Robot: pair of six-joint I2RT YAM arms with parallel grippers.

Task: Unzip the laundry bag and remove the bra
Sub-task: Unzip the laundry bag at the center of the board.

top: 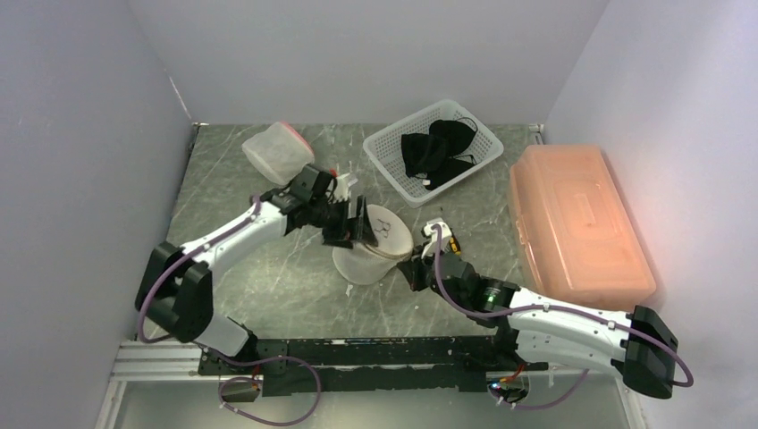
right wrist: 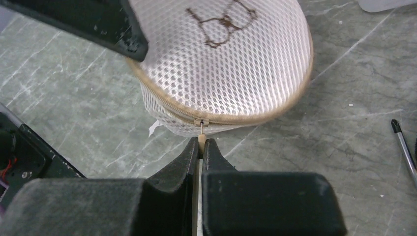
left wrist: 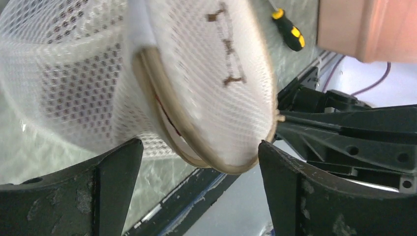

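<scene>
My right pincer [right wrist: 200, 145] pinches the zipper pull [right wrist: 201, 129] just ahead of its tips, placed to draw it along. My left pincer [left wrist: 200, 147] stands spread, with the laundry bag [left wrist: 196, 83] between its fingers but unclamped. I cannot make out the bra inside.

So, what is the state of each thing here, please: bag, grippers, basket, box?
White mesh laundry bag: resting on grey table, beige zip seems partly open.
Right gripper: shut on zip pull.
Left gripper: open, fingers astride the bag.
White plastic basket: holds black garment.
Orange plastic box: lid closed.
</scene>
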